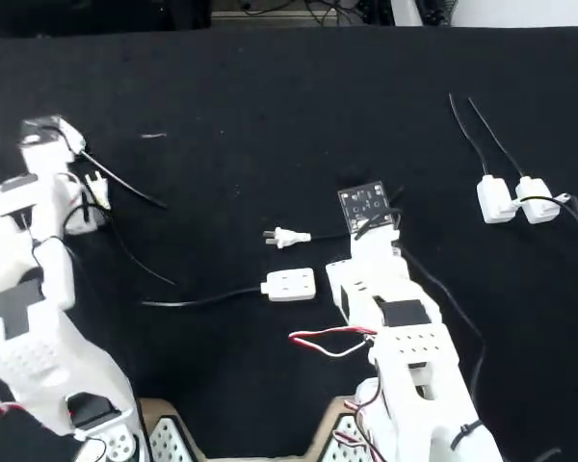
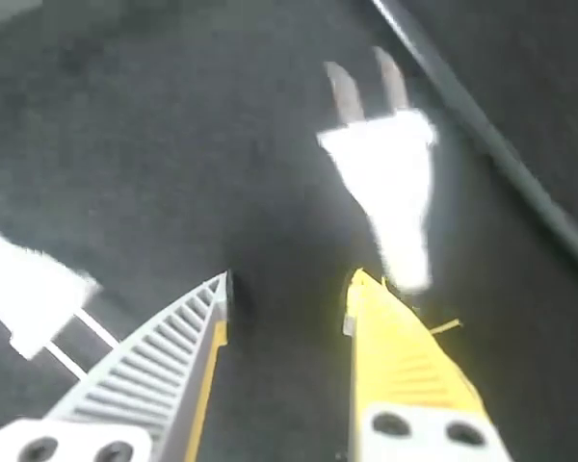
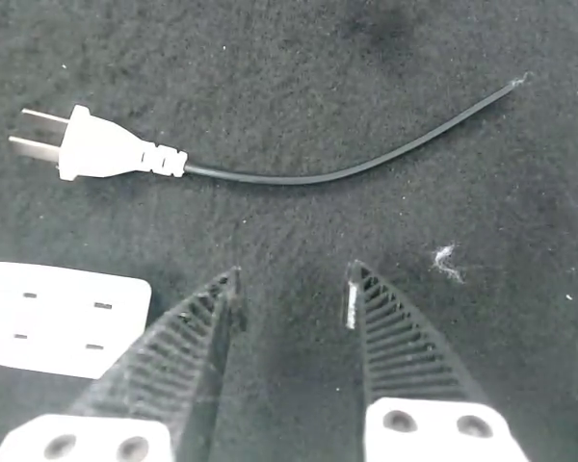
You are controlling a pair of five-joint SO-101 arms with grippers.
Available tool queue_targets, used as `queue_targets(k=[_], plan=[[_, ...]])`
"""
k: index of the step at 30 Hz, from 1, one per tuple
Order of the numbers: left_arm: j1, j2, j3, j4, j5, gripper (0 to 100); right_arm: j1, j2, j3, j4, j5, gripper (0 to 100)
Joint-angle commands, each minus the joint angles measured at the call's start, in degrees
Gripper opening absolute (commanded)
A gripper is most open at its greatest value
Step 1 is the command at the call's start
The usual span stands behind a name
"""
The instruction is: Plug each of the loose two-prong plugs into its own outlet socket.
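Note:
A white two-prong plug with a short black cable lies on the black cloth, ahead of my open right gripper. Beside it is a white outlet socket, seen from above at the socket with that plug just behind it. At the far left, my open left gripper hovers low over a second white plug, prongs pointing away, close to the yellow finger. This plug lies by the left arm. Nothing is between either gripper's fingers.
Another white piece with two thin prongs lies beside the left gripper. A black cable runs past the left plug. Two white blocks with thin black cables sit at the right. The right arm stands mid-table.

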Motion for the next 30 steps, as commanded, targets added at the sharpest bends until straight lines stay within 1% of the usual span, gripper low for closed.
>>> queue_targets(k=[1,5,8,10,12,15,18,20,24,28,30], plan=[[-5.93,3.52,-10.42,-0.79,6.59,20,-0.88,-1.1,-1.01,-1.41,0.7,16.7],[-9.19,4.13,-13.14,-0.26,9.93,20,-0.88,-1.1,-1.01,-1.41,0.7,16.7],[-9.71,3.16,-15.43,6.07,10.55,20,-0.88,-1.1,-1.36,-1.05,0.7,16.7],[-9.1,1.67,-17.01,12.04,10.55,20,-0.62,-1.19,-1.98,-0.97,0.79,16.8],[-7.6,0.35,-17.54,16.35,10.55,20,-0.7,-1.19,-4.0,1.23,2.81,16.8],[-6.02,-1.76,-17.54,20.04,10.29,20,-2.02,-1.19,-8.04,6.24,5.63,16.8],[-4.88,-4.31,-16.22,22.15,10.2,20,-4.66,-1.19,-10.86,8.62,5.98,16.8],[-4.09,-6.77,-13.58,23.3,10.11,20,-6.24,-0.92,-12.44,8.97,5.98,16.7],[-1.8,-13.36,-2.95,22.77,10.11,20,-9.14,-0.75,-15.87,8.7,5.98,16.7],[1.98,-21.89,11.47,16.97,10.55,20,-12.48,-0.66,-18.42,8.26,5.63,16.6],[5.05,-26.2,17.98,14.07,10.64,20,-13.27,-0.66,-18.15,5.63,5.63,16.6]])
